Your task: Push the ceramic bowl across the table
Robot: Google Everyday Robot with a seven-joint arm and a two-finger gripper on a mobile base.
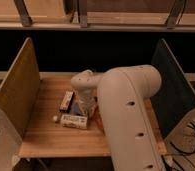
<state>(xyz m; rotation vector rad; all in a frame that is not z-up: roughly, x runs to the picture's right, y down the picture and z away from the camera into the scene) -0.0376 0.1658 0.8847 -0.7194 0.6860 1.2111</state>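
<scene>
The big white arm (128,115) reaches over the light wooden table (46,139) and hides most of its middle. Only a thin orange-red sliver of the ceramic bowl (96,119) shows at the arm's left edge, just right of the white box. The gripper (86,106) hangs down from the rounded wrist (83,82) to the tabletop, right beside that sliver. I cannot tell if it touches the bowl.
A white oblong box (73,121) lies in front of the gripper, a small pale item (55,118) to its left. A dark and red packet (67,100) lies left of the gripper. A wooden board (18,92) stands on the left, a dark panel (173,85) on the right.
</scene>
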